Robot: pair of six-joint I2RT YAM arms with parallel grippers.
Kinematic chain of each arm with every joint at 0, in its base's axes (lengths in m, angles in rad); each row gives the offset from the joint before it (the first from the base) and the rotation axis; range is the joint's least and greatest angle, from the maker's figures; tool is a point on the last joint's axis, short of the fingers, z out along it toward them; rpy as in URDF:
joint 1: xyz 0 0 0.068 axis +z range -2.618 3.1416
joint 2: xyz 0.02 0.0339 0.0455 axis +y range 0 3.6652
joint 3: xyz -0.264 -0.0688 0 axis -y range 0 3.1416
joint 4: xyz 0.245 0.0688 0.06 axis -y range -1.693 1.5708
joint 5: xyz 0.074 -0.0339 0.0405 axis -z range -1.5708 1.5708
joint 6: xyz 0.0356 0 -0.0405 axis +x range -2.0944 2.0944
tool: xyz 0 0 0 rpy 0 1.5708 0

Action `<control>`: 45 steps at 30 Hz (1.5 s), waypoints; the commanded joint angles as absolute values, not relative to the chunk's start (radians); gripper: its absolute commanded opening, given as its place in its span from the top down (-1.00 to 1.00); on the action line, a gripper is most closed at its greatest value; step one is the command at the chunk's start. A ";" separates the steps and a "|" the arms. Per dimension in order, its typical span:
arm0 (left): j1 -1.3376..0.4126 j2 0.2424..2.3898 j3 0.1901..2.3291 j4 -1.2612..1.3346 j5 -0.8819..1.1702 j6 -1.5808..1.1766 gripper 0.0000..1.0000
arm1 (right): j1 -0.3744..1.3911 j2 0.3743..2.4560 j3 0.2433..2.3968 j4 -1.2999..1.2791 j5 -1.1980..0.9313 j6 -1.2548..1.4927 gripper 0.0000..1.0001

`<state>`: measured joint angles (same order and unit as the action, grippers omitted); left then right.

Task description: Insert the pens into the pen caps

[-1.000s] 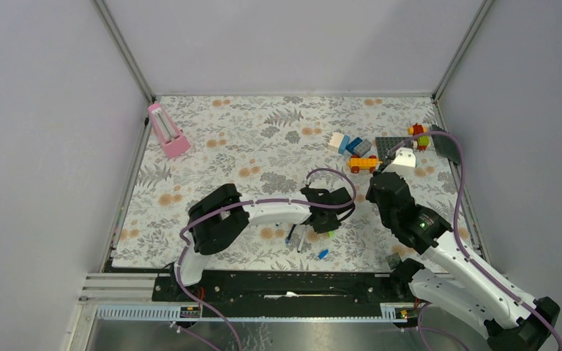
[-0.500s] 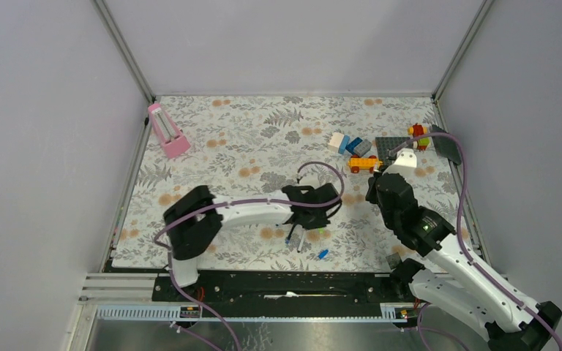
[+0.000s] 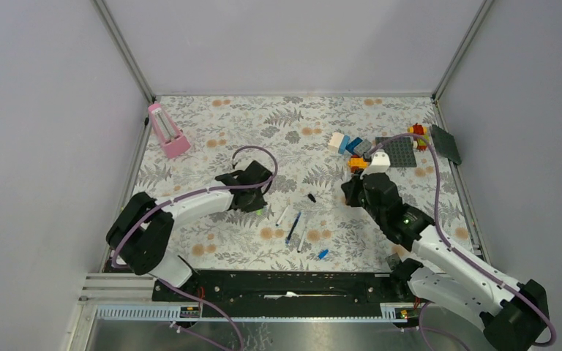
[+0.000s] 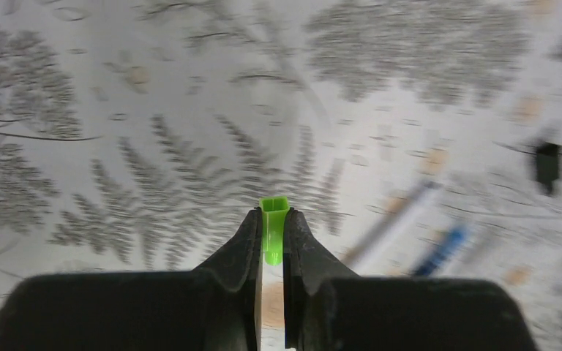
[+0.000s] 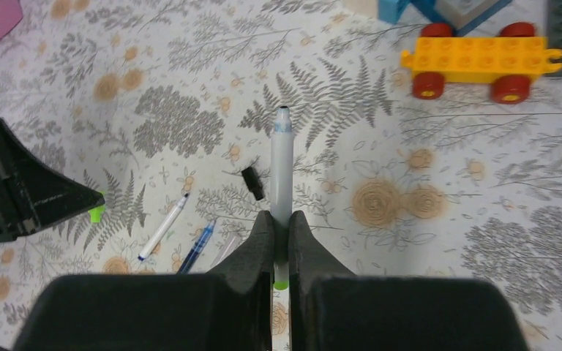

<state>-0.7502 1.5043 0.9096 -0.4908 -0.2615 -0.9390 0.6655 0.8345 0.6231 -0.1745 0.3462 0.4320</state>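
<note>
Left gripper (image 4: pixel 272 228) pinches the green cap (image 4: pixel 274 208); right gripper (image 5: pixel 281 223) clamps a white pen (image 5: pixel 281 161), tip outward. Both parts should share one axis before the tip is pressed in.

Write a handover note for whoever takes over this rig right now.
Left gripper: shut on green cap.
Right gripper: shut on held pen, white, tip pointing away from the fingers.
Loose on mat: white pen, second white pen, blue pen, black cap, blue cap. Fourth cap not seen.
Done: both pieces picked; no capping visible.
Left: join held pen and green cap, then likely the other three pens.
</note>
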 commanded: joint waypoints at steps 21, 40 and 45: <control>-0.663 1.539 0.863 -0.445 -0.294 -0.769 -0.52 | 0.663 0.957 0.403 0.336 0.077 0.325 1.00; -0.658 1.702 1.035 -0.582 -0.204 -0.585 0.04 | 0.660 0.994 0.416 0.339 0.042 0.310 1.00; -0.658 1.715 1.022 -0.568 -0.187 -0.612 0.33 | 0.661 1.004 0.422 0.340 0.040 0.311 1.00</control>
<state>-0.6636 1.7012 1.0119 -0.5709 -0.2123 -0.6025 0.6651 0.9951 0.4004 0.2928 0.0578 0.3279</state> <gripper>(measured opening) 0.394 0.054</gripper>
